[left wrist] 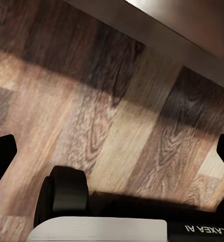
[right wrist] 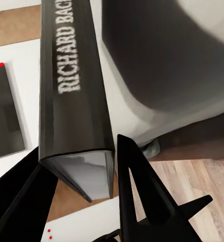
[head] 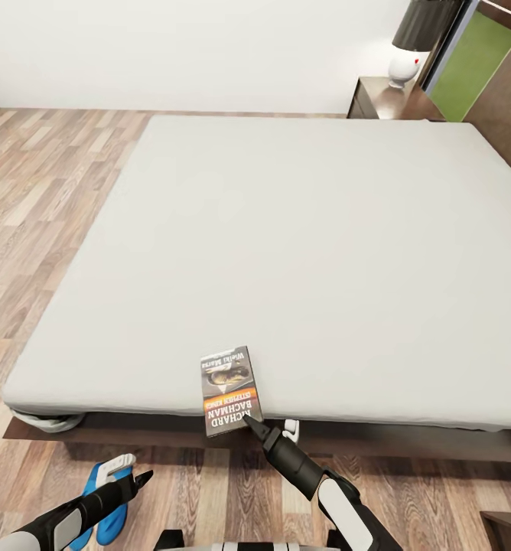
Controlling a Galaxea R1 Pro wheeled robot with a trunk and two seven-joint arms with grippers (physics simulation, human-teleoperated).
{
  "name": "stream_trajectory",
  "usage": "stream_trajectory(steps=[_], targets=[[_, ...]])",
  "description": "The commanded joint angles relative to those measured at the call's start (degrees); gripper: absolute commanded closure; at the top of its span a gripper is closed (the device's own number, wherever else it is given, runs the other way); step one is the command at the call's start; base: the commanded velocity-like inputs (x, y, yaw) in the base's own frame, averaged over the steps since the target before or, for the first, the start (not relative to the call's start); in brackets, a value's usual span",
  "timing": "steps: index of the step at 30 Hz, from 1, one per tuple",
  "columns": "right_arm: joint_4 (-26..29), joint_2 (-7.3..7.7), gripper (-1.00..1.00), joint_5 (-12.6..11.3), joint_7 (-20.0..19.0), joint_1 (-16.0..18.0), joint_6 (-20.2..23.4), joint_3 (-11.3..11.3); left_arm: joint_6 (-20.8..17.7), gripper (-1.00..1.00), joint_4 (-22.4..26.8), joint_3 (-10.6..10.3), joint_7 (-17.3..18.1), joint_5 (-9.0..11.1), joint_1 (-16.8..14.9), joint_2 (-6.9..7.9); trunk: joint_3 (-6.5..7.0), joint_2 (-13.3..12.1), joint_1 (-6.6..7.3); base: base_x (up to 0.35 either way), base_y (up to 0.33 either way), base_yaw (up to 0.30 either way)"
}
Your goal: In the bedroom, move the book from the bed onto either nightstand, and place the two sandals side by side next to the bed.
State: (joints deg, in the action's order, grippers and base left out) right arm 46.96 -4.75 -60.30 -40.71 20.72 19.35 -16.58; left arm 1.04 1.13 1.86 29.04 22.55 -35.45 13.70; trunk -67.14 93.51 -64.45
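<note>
Two grippers: one at the book, one low over the floor
Right gripper [head: 249, 419]: its dark fingers [right wrist: 142, 186] sit on either side of the book's near end, closed against it in the right wrist view
Book [head: 229, 389]: held in the right gripper above the bed's near edge, its lower end jutting past the mattress; spine lettering reads in the right wrist view [right wrist: 74, 96]
Bed [head: 301, 229]: pale mattress, dark frame along the near side
Left gripper [head: 142, 480]: fingertips spread far apart in the left wrist view, bare plank floor [left wrist: 117, 116] between them
Sandal [head: 104, 497]: blue, on the floor beside the left gripper, partly behind the arm
Nightstand [head: 378, 99]: dark, at the far corner of the bed, carrying a lamp [head: 412, 46]
</note>
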Motion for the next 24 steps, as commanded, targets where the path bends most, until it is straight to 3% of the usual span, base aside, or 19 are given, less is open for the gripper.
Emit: stream_trajectory(steps=[1, 24], targets=[[0.0, 0.01, 1.00, -0.6, 0.0, 0.0, 0.5, 0.0, 0.1, -1.00, -0.1, 0.2, 0.2, 0.0, 0.0, 0.01, 0.16, -0.4, 0.23, 0.000, 0.000, 0.000], [0.0, 0.01, 1.00, -0.6, 0.1, 0.0, 0.5, 0.0, 0.1, -1.00, -0.1, 0.2, 0.1, 0.0, 0.0, 0.01, 4.29, -9.6, 5.28, 0.000, 0.000, 0.000]])
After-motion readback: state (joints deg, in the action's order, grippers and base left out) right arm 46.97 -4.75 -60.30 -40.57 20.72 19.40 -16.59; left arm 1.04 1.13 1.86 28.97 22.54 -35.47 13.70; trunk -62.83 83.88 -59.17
